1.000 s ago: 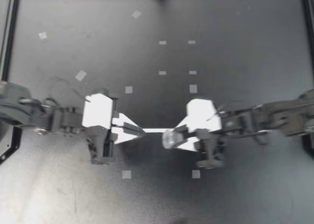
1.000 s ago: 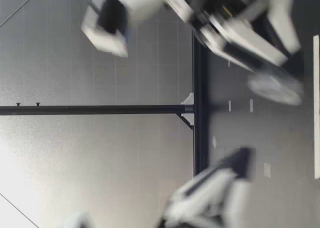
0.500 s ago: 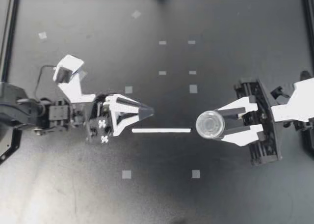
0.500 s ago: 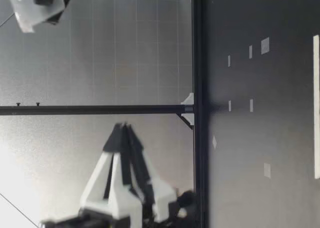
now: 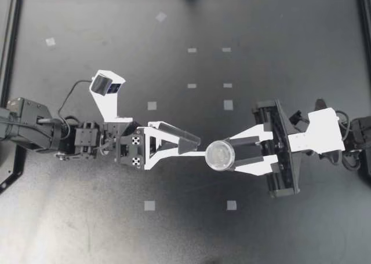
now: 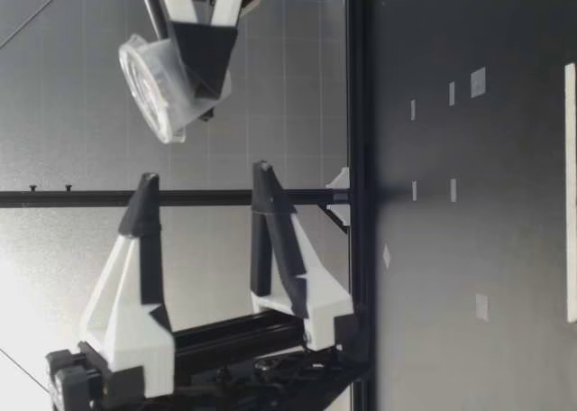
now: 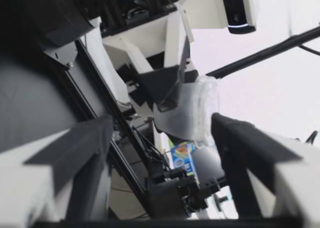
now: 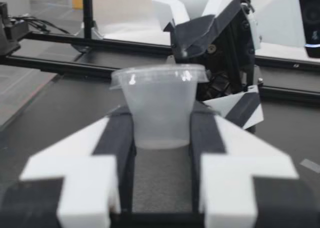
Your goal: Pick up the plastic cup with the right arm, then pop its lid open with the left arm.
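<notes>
My right gripper (image 5: pixel 225 155) is shut on a small clear plastic cup (image 5: pixel 220 155), held by its sides well above the table with its mouth upward. My left gripper (image 5: pixel 194 147) faces it from the other side, wide open, with its fingertips just short of the cup. In the low view the cup (image 6: pixel 162 86) hangs slightly tilted above the spread fingers of my left gripper (image 6: pixel 203 193). The left wrist view shows the cup (image 7: pixel 192 113) ahead, between its open fingers. In the right wrist view the cup (image 8: pixel 160 105) sits between the pads, with the left gripper (image 8: pixel 215 33) behind it.
A thin white strip (image 5: pixel 201 153) lies on the dark table under the two grippers, also seen as a strip (image 6: pixel 570 195) in the low view. Small tape squares (image 5: pixel 149 205) dot the surface. A black frame (image 5: pixel 11 55) borders the table.
My left gripper has opened wide, turned and reached right toward the cup. My right arm has carried the cup leftward to meet it.
</notes>
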Controlling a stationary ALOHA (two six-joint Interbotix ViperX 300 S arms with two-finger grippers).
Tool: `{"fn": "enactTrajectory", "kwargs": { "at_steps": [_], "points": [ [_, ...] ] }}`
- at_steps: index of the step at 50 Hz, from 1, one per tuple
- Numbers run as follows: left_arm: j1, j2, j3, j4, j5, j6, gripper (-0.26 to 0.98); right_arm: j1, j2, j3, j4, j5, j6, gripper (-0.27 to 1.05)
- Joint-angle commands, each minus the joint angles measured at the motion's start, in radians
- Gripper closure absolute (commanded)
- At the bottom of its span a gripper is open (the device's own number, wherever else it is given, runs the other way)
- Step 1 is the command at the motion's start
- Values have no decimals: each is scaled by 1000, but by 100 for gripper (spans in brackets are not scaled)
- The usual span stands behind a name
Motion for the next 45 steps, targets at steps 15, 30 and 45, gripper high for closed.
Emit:
{"fn": "enactTrajectory", "kwargs": {
  "at_steps": [15, 30, 45],
  "points": [
    [-46, -32, -72, 3, -5, -9, 3, -61, 23, -31, 3, 25, 0, 52],
    [-43, -133, -25, 3, -5, 44, 3, -63, 11, 64, 3, 80, 117, 52],
    [-37, -190, 44, -2, 54, 255, 3, -44, -187, 92, -15, 95, 132, 52]
  ]
}}
